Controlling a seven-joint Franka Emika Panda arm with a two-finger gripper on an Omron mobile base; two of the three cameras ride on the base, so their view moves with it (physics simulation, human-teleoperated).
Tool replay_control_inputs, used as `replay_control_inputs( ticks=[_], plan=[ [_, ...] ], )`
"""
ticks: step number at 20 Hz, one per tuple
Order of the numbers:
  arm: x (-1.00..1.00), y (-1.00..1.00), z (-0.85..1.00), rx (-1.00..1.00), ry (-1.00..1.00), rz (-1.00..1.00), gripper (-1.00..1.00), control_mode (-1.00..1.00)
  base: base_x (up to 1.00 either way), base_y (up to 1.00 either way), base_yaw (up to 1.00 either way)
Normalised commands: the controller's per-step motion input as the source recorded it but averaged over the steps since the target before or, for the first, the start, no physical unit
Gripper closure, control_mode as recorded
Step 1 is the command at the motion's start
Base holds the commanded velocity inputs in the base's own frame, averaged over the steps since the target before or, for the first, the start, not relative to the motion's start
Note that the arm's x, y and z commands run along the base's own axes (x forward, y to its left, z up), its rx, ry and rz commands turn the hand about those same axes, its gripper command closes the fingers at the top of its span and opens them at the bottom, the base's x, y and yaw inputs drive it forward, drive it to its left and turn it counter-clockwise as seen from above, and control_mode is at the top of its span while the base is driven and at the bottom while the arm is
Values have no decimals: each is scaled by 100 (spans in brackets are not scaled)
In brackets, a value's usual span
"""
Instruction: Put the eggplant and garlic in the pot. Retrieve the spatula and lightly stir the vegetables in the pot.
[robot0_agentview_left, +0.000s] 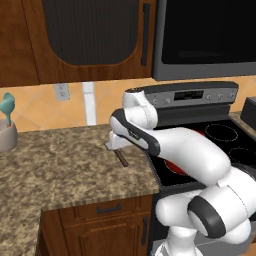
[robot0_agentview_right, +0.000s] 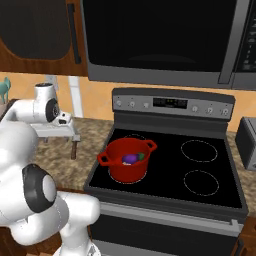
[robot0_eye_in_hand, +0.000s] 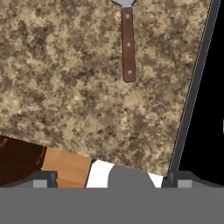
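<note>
Your gripper (robot0_eye_in_hand: 109, 183) hangs spread wide over the counter (robot0_eye_in_hand: 65, 87); lower it squarely astride the spatula (robot0_eye_in_hand: 127, 43) handle, left of the stove, before closing.

The pot (robot0_agentview_right: 127, 162) is bright red, with a glossy purple eggplant (robot0_agentview_right: 129, 158) in it. The spatula (robot0_eye_in_hand: 127, 41) has a brown handle and a grey blade. The table (robot0_agentview_left: 60, 160) is speckled brown and tan granite. The stove (robot0_agentview_right: 200, 172) is black with silver trim, the cabinets (robot0_agentview_left: 100, 220) reddish-brown wood.
</note>
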Motion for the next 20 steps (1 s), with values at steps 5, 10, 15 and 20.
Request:
replay_control_inputs(
  ticks=[5,10,15,20],
  plan=[
    [20,4,-14,-9,0,85,-100,-100,0,0,0],
    [64,0,-14,0,1,81,-100,-100,0,0,0],
    [46,0,-17,-8,7,78,-100,-100,0,0,0],
    [12,0,-17,-18,7,86,-100,-100,0,0,0]
  ],
)
